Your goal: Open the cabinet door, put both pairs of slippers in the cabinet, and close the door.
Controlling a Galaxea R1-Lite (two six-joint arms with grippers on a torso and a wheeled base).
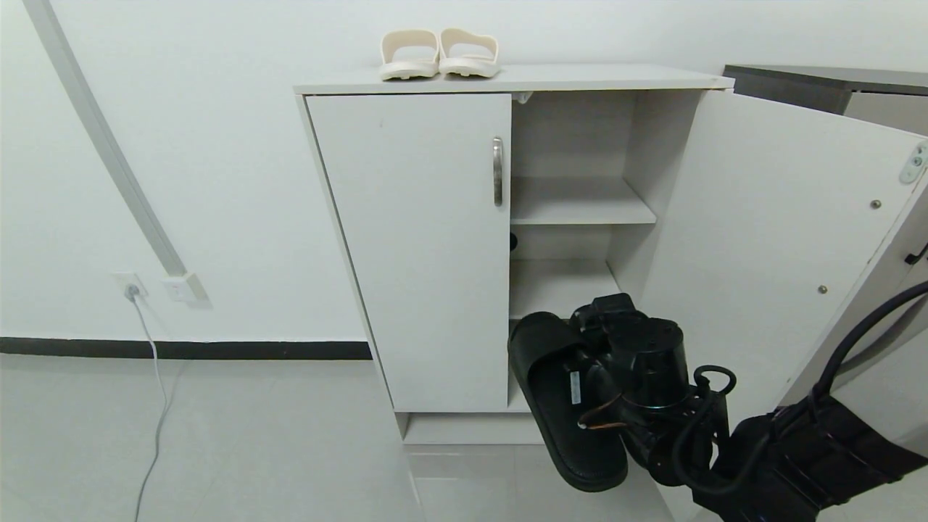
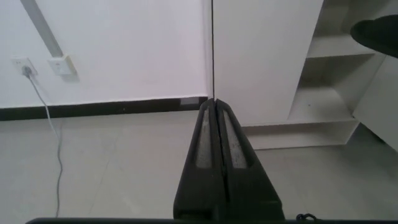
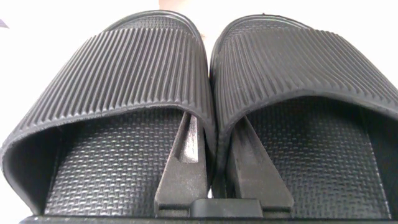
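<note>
The left gripper [image 2: 215, 106], empty with its jaws pressed together, hangs before the cabinet [image 1: 406, 254], off its closed left side. The cream slippers [image 1: 439, 54] sit on the cabinet's top. The right gripper [image 3: 214, 165] clamps the black slippers [image 1: 562, 406] by their inner walls, so both travel as one, before the cabinet's open right half, its door [image 1: 761, 239] swung wide.

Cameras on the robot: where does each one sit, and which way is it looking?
Head view: on the robot's head, looking forward and down at the cabinet; its right arm shows, carrying black slippers.
Left wrist view: rides just behind the shut left end effector, looking past it at floor and cabinet.
Right wrist view: rides behind the right end effector, looking at it pinching both slippers.
Shared: head and left wrist views both show the cabinet's shelves and wall socket.
</note>
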